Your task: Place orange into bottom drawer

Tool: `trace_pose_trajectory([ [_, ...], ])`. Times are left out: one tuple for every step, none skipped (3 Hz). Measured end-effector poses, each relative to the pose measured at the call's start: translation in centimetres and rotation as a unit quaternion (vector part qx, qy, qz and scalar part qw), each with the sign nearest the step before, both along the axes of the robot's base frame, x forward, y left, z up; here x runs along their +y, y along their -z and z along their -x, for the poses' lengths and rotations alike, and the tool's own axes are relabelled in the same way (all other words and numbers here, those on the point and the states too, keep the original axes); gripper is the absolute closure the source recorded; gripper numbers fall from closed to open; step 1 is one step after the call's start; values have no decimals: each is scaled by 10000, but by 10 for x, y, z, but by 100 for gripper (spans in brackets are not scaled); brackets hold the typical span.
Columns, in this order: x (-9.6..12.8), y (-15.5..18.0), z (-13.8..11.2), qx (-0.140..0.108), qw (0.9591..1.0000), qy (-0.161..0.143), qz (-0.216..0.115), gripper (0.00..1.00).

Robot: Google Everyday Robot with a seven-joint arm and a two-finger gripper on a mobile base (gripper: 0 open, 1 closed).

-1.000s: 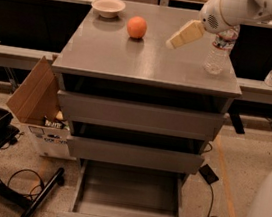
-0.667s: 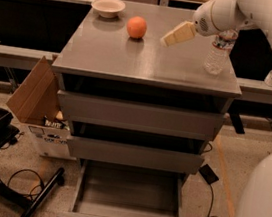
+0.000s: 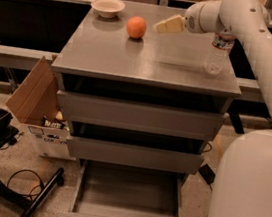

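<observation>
The gripper (image 3: 161, 26) hovers at upper centre, just right of the orange (image 3: 136, 27); I cannot tell its opening. The bottom drawer (image 3: 128, 201) stands open.

White arm (image 3: 268, 46) extended, bent at elbow, cream claw (image 3: 169, 24) tilted slightly downward

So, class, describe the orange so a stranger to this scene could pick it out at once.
Find the grey cabinet, its bottom drawer pulled open. On its top, toward the back, the orange sits between the cream bowl and the gripper. It is the only round, bright orange thing.
</observation>
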State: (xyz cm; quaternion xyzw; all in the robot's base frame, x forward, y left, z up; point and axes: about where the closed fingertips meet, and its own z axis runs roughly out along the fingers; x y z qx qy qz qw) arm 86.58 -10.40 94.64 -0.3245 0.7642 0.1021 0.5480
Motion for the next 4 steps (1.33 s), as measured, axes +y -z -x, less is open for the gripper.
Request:
trace_pose_trajectory([
  [8,4,-5,-19,10000,-37,-26,0],
  [33,15,-26,-103,9995,-154,-236,0],
  [57,28,-52,-158,9985,-209,-485,0],
  [81,41,-66,-66,9968,-222,-760,0],
])
